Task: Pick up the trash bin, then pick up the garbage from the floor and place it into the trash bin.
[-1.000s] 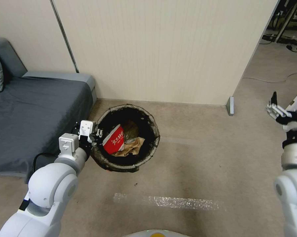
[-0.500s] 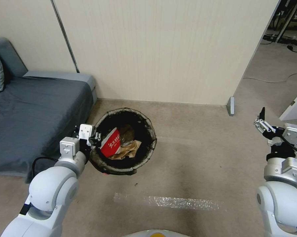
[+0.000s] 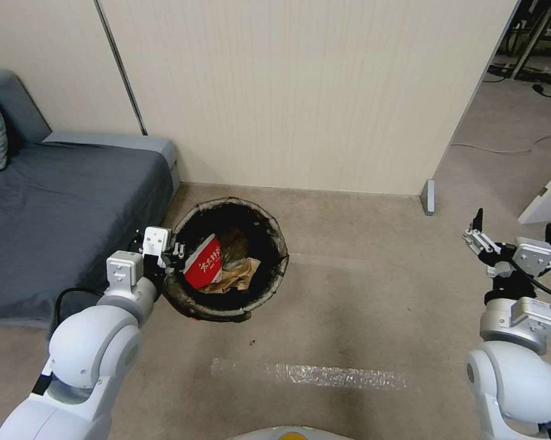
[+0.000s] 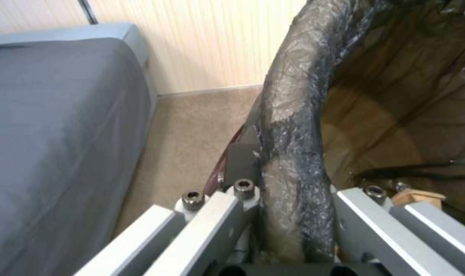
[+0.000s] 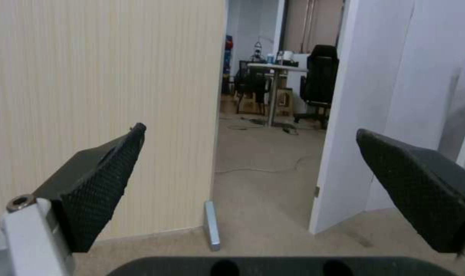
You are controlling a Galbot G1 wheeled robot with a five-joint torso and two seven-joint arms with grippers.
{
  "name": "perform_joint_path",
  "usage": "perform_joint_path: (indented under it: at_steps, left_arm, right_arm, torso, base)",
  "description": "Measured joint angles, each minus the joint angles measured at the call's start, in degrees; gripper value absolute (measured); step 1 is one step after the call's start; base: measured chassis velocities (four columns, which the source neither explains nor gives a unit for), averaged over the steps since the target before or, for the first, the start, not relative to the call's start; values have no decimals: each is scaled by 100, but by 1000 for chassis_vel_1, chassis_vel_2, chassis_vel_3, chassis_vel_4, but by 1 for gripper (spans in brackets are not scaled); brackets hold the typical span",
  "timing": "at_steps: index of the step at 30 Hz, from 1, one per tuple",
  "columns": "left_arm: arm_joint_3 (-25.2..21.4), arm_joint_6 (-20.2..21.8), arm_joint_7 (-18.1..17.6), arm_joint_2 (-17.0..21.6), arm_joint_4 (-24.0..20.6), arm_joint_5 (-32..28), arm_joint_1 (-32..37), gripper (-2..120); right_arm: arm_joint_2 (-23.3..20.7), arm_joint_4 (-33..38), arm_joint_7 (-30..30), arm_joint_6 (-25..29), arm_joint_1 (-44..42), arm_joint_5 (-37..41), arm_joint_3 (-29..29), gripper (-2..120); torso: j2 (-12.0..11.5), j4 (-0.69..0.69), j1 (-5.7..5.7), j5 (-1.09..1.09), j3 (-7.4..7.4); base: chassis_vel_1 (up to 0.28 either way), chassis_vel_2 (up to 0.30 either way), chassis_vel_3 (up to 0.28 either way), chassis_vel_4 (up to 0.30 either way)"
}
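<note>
The trash bin (image 3: 226, 256) sits between the grey sofa (image 3: 62, 214) and the panel wall (image 3: 300, 91), with a red-and-white wrapper (image 3: 203, 261) and what looks like tan paper (image 3: 236, 275) inside it. The left pincer (image 3: 168, 253) is clamped on the bin's sofa-side rim. Well off to the bin's far side, the right pincer (image 3: 512, 235) hangs wide and empty, having swung down and in from a second ago.

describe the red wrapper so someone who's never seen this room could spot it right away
Beside the grey sofa, the left gripper clamps the rim of the trash bin. Inside it, on the gripper's side, lies the red wrapper: bright red with white lettering, unlike the tan paper beside it.
</note>
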Motion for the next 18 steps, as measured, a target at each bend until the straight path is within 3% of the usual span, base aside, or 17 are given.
perform_joint_path:
  at_steps: [18]
  left_arm:
    - [-60,1,-74,39,-77,-214,29,1]
  right_arm:
    - [-2,-20,3,36,-42,-23,-39,100]
  torso:
    - [0,0,0,0,0]
  base:
    - [3,2,3,3]
